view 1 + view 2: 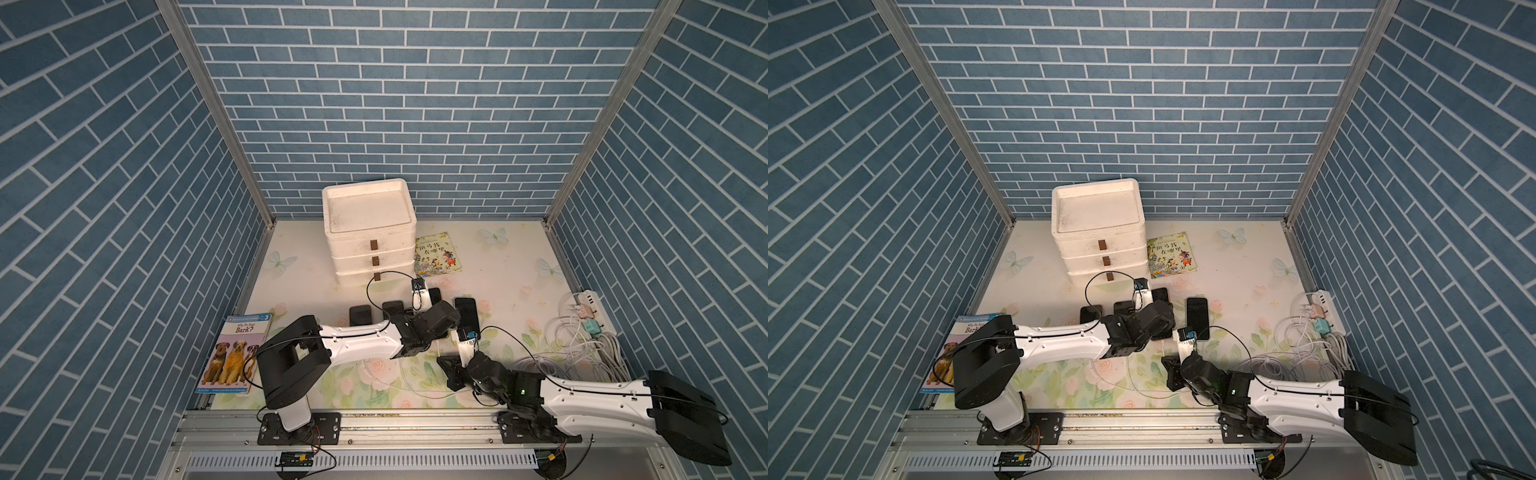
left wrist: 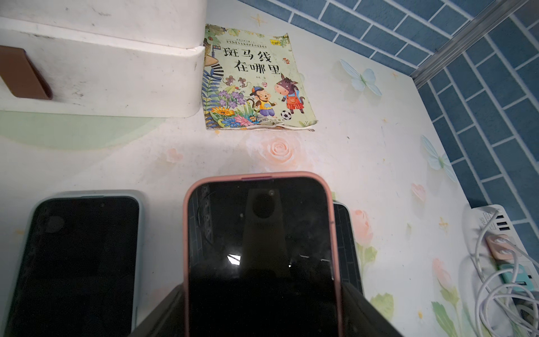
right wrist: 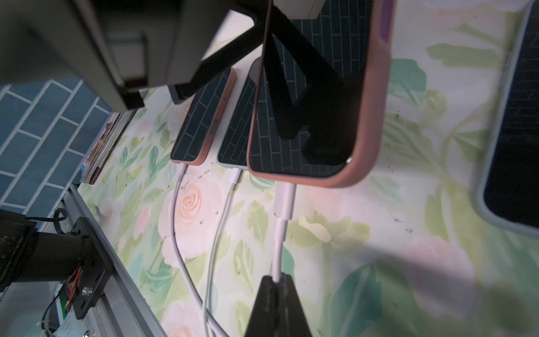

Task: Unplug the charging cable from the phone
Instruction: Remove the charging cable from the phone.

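In the left wrist view, at lower centre, the left tool (image 2: 262, 290) clasps the pink-cased phone (image 2: 261, 233) by its long edges, seemingly lifted off the tabletop (image 2: 364, 163); in the right wrist view, left of centre, the neighbouring phones (image 3: 204, 116) lie with their own leads, which the pull should avoid; at centre the plug (image 3: 285, 201) sits seated in the phone's lower edge; at bottom centre the right tool (image 3: 277, 281) is clenched on the white cable (image 3: 278, 251), a little back from the plug; a straight pull along the plug's axis looks best, phone held firm, no sideways twist; thin cord may slip or strain.
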{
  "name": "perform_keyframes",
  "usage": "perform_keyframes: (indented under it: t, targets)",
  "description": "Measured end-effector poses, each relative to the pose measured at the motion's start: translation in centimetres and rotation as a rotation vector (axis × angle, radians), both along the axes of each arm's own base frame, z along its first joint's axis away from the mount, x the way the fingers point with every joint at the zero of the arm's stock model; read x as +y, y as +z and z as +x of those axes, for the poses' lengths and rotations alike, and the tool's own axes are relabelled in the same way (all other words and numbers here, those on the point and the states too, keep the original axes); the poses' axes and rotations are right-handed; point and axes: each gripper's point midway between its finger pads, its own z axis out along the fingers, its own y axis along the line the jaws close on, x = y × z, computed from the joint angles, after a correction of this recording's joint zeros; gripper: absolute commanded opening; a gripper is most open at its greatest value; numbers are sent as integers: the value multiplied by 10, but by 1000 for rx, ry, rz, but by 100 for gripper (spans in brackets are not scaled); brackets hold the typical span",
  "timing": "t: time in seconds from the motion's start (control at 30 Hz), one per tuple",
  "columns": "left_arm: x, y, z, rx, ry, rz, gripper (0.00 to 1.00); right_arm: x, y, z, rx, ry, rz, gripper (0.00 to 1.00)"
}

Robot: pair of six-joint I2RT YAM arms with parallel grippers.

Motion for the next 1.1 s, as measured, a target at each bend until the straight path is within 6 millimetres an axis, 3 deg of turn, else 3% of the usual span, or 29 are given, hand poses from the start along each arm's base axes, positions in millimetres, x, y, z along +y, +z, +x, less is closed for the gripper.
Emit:
perform_keyframes:
  t: [0.3, 0.63, 0.67, 0.77, 0.97, 1.03, 1.1]
  targets:
    - [1, 4, 3, -28, 7, 9, 0, 1, 1, 0, -5, 11, -17, 0]
    - [-4, 28, 15, -90, 26, 0, 0, -2, -2, -4, 6, 26, -35, 1]
    - [-4, 28, 15, -90, 26, -1, 0, -2, -2, -4, 7, 26, -37, 5]
    - [-3, 28, 15, -92, 27, 6, 0, -3, -7, -4, 11, 27, -55, 32]
    - [-1, 2, 20, -50, 31, 76, 0, -12, -21, -5, 20, 21, -128, 63]
    - [1, -15, 24, -20, 34, 115, 0, -17, -17, -2, 8, 1, -127, 70]
    - [2, -30, 29, 9, 36, 151, 0, -22, -8, 2, -12, -27, -111, 71]
